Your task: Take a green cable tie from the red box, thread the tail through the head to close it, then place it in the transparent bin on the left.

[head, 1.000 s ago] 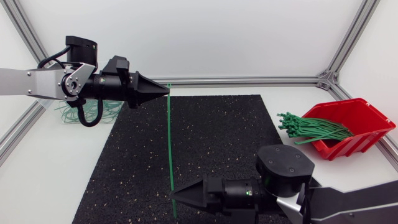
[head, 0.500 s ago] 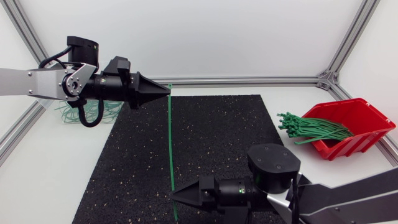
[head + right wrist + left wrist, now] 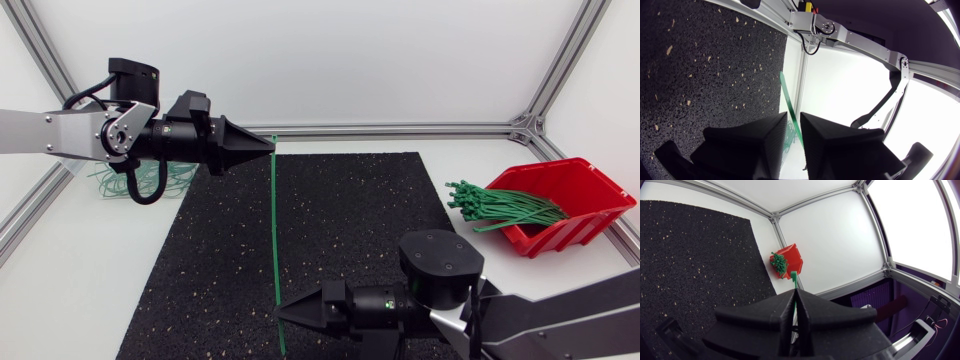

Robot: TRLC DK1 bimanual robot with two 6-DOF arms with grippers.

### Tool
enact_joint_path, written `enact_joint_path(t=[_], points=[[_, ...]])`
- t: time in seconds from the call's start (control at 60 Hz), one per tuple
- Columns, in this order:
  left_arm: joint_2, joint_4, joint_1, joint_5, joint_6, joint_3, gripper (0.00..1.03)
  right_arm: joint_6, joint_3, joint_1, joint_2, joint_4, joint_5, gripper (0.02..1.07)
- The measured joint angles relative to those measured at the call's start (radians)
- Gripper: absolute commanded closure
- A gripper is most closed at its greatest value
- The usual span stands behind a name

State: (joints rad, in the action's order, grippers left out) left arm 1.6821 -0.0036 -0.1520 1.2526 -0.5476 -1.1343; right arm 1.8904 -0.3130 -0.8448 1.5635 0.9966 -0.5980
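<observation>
Head view: left gripper (image 3: pixel 270 147) is closed on the head end of one green cable tie (image 3: pixel 274 240); the tie runs straight over the black mat (image 3: pixel 350 230) to the right gripper (image 3: pixel 280 315), with a short tail showing past its tip; red box (image 3: pixel 575 195) at the right, spare ties (image 3: pixel 500 205) spilling over its rim; transparent bin (image 3: pixel 98 178) behind the left arm, green loops inside.

Left wrist view: left gripper (image 3: pixel 796 291) fingers pressed together on the tie (image 3: pixel 794 277); only its head pokes out ahead, towards the red box (image 3: pixel 790 259).

Right wrist view: right gripper (image 3: pixel 794 119) fingers slightly apart; tie (image 3: pixel 786 92) passes through the gap with light beside it; apparently not clamped.

Step, as judged: tie is out of the box and unlooped; threading is in hand. Next move calls for a firm pinch on the tail, then curling it round to the head slot; fine alignment needed.

Tie: thin, flat, bright green, straight.
</observation>
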Motion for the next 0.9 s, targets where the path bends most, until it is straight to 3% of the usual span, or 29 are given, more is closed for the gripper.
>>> enact_joint_path(t=[0.25, 0.3, 0.9], points=[[0.0, 0.0, -0.002, 0.0, 0.0, 0.0, 0.99, 0.0, 0.018, 0.0, 0.0, 0.002, 0.011, 0.86], [0.0, 0.0, -0.002, 0.0, 0.0, 0.0, 0.99, 0.0, 0.021, 0.0, 0.0, 0.003, 0.012, 0.9], [-0.005, 0.0, -0.022, 0.0, 0.003, 0.002, 0.99, 0.0, 0.021, -0.007, 0.0, 0.003, 0.019, 0.9]])
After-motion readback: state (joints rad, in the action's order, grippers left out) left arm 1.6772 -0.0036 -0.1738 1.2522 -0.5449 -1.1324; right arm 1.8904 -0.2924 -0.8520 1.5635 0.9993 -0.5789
